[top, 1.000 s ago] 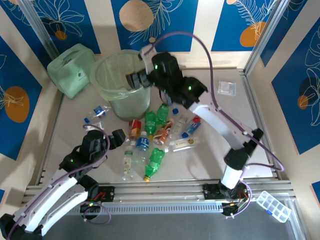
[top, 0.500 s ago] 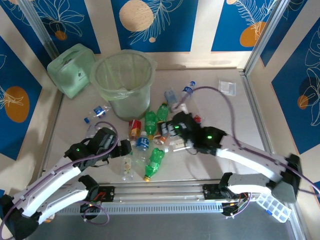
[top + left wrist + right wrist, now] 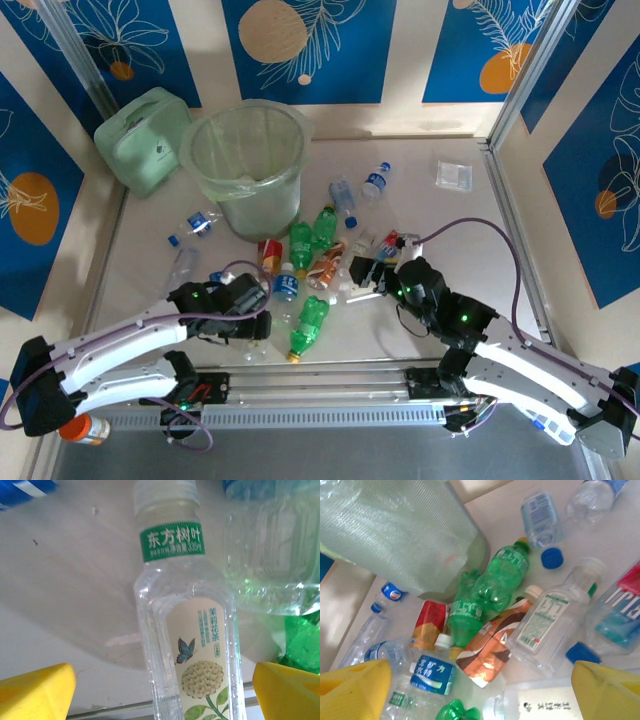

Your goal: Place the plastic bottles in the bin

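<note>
Slippage risk: left tool (image 3: 162, 690), open astride a clear bottle (image 3: 187, 630) before the bin (image 3: 262, 205), may squirt it away; right tool (image 3: 480, 690) also open.

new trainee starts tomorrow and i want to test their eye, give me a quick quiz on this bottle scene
1. True or false: the left fingers are clamped on the clear tea bottle.
2. Where does the bin stand? A) at the near edge, between the arm bases B) on the far side, beyond the bottle pile C) in the right corner
3. Fill in: the tea bottle's neck band is ___.

Key: 1 false, the fingers are open, one on each side of the bottle, not touching it; 2 B; 3 green.
</note>
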